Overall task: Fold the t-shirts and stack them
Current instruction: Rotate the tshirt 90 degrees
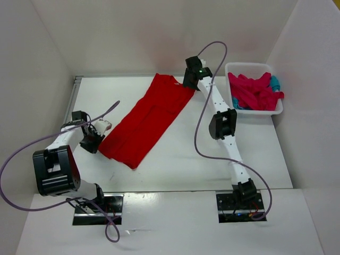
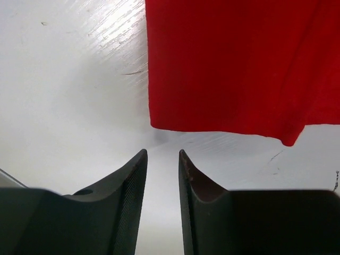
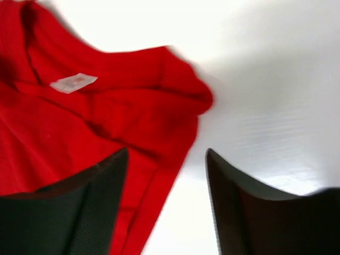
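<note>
A bright red t-shirt (image 1: 149, 117) lies on the white table (image 1: 180, 154) as a long narrow band, running diagonally from the far middle to the near left. My left gripper (image 1: 97, 142) sits just off its near-left hem, open, with only bare table between the fingers (image 2: 162, 154); the hem of the red t-shirt (image 2: 228, 64) lies a little ahead. My right gripper (image 1: 188, 82) hovers at the collar end, open (image 3: 167, 151), over the edge of the red t-shirt (image 3: 106, 122) near its white label (image 3: 73, 82). A crimson-pink t-shirt (image 1: 252, 90) and a teal-blue t-shirt (image 1: 275, 82) lie crumpled in the basket.
The white basket (image 1: 247, 65) stands at the far right of the table. White panel walls close off the left, back and right sides. Purple cables loop from both arms over the table.
</note>
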